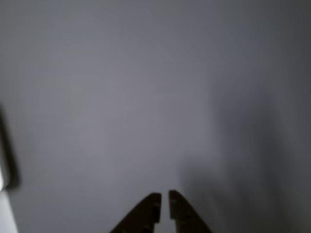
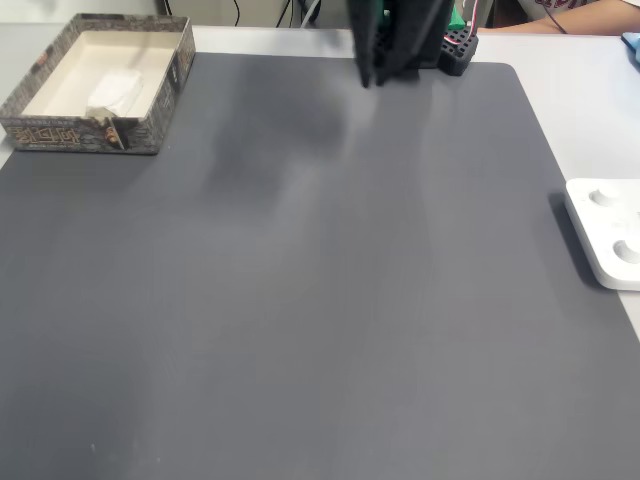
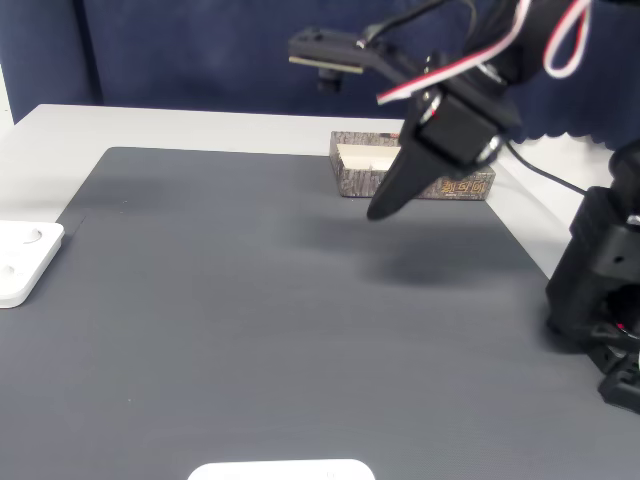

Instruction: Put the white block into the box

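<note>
The fingers [image 3: 383, 208] hang in the air above the dark mat [image 2: 300, 300], tips drawn together to a thin slit and holding nothing; the other view shows the same two dark tips [image 1: 164, 206] nearly closed over bare grey. The block [image 2: 118, 92] is a whitish shape already lying on the floor of the box [image 2: 60, 130], which stands at the mat's corner, well away from the fingers. In the side fixed view the box [image 3: 352, 185] sits just behind the fingers and is partly hidden by them. I judge the placing done, or all but done.

What could go wrong from here is mostly a matter of the way out. The arm [image 3: 470, 110] reaches across in front of the box, so a low or careless swing could clip the near wall and shove the box along the surface, or tip it and spill the block. A dip downward would drive the closed tips into the mat. A white slab with round buttons [image 2: 610, 230] lies at the mat's side edge, well apart, and seems out of harm's way.

The box's outer walls carry a dark printed pattern with orange-brown marks that may be lettering, but they are too small to read. No brand can be made out.
</note>
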Controlling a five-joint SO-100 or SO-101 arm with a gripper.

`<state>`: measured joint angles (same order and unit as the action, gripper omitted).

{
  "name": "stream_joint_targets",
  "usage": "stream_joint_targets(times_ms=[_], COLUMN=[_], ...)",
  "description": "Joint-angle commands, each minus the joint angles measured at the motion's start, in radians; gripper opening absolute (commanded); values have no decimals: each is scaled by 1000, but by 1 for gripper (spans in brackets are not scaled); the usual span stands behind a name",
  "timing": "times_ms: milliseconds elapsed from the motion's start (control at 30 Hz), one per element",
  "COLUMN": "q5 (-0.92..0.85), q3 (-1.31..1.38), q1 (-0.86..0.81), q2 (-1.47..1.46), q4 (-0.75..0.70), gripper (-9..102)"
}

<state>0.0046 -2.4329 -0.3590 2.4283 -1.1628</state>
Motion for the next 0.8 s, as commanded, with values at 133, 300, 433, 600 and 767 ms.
stream_joint_targets(times_ms=[133, 300, 433, 600, 767], q5=[-78, -138, -155, -143, -121], q3=[-123, -270, -388, -489, -554], q1=[219, 273, 282, 265, 218], q2=[121, 227, 351, 448, 528], q4=[63, 112, 127, 170, 164], gripper=[-2, -2, -2, -2, -2])
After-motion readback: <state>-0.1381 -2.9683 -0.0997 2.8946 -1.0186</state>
